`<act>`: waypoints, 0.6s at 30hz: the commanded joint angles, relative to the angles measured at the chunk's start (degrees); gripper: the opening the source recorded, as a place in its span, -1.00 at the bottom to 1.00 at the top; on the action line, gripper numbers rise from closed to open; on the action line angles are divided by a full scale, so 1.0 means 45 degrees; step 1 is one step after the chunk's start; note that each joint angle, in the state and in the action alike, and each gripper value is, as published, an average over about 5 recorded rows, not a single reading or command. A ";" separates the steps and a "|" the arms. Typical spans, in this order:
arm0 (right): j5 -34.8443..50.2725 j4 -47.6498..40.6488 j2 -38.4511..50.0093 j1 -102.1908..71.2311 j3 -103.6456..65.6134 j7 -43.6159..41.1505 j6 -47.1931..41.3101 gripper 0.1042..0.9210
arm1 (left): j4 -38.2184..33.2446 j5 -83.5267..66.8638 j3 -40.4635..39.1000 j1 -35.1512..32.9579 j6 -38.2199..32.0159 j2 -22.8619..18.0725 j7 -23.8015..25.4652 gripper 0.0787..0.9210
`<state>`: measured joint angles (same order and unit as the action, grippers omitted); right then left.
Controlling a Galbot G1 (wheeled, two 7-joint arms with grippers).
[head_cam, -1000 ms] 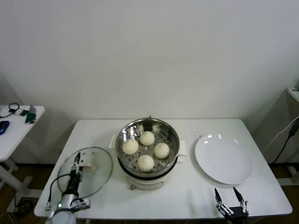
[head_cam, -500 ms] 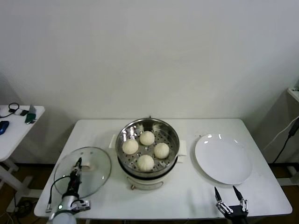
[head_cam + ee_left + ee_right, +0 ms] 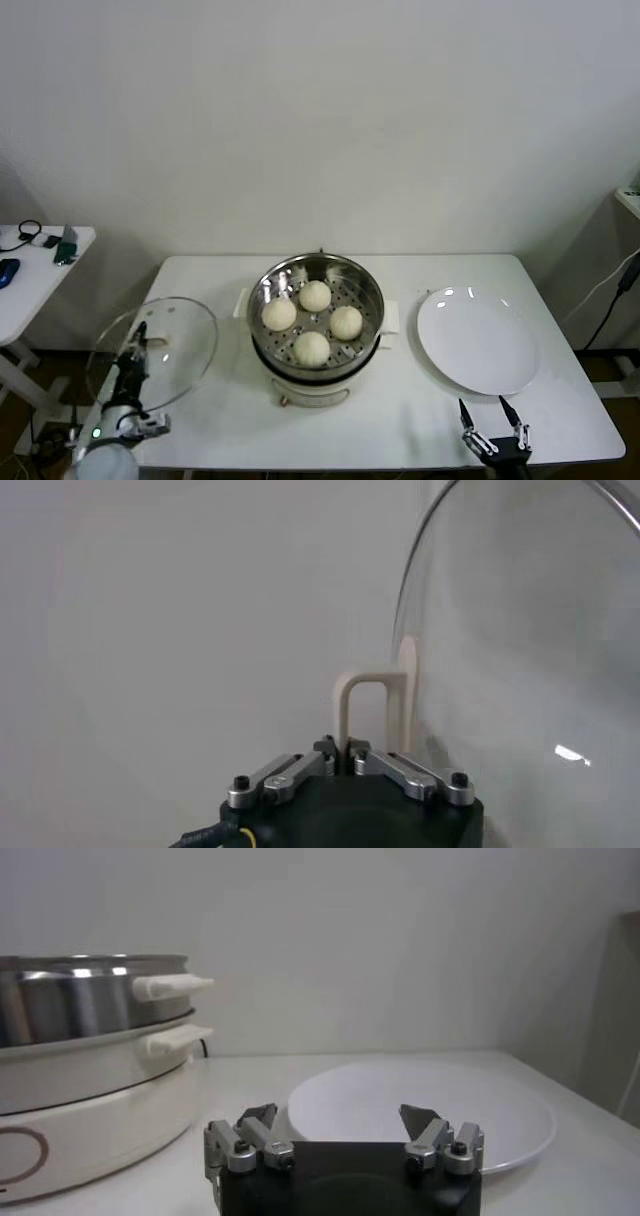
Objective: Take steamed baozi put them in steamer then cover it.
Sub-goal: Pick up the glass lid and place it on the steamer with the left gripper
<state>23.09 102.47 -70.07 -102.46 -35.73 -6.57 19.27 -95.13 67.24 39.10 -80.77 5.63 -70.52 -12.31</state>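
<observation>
Four cream-white baozi (image 3: 312, 321) lie on the perforated tray inside the steel steamer (image 3: 372, 298) at the table's middle. My left gripper (image 3: 134, 346) is shut on the cream-white bar handle (image 3: 362, 702) of the clear glass cover (image 3: 172, 338). It holds the cover tilted up above the table's left edge, left of the steamer. In the left wrist view the gripper (image 3: 344, 752) pinches the handle's leg, with the glass (image 3: 520, 660) beside it. My right gripper (image 3: 490, 418) is open and empty at the table's front right; it also shows in the right wrist view (image 3: 340, 1118).
An empty flat white plate (image 3: 478, 340) lies right of the steamer, just beyond the right gripper; it also shows in the right wrist view (image 3: 440, 1098), with the steamer (image 3: 90, 998) beside it. A small side table (image 3: 35, 265) with small items stands at the far left.
The left gripper has lifted the cover off the table, carried it left past the table's edge and tilted it up. The right arm has not moved.
</observation>
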 commanded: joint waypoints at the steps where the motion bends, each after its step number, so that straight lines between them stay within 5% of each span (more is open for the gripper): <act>1: -0.0488 0.0166 -0.0019 0.0014 -0.0032 0.0322 -0.0514 0.76 | -0.5066 -0.3465 0.0111 -0.0458 0.3099 0.2764 0.3191 -0.84; 10: -0.1138 0.0155 -0.0306 0.0112 0.0019 0.0514 -0.0514 0.76 | -0.6877 -0.3414 -0.2455 0.0750 0.5646 0.3376 0.4565 -0.84; 18: -0.1209 -0.0222 -0.0528 0.0554 0.0223 0.0588 -0.0209 0.76 | -0.6996 -0.0958 -0.6288 0.3021 0.7274 0.2157 0.5399 -0.84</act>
<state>19.26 102.31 -71.79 -101.13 -35.12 -4.37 17.84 -119.56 56.48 28.44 -76.39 26.66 -59.44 4.82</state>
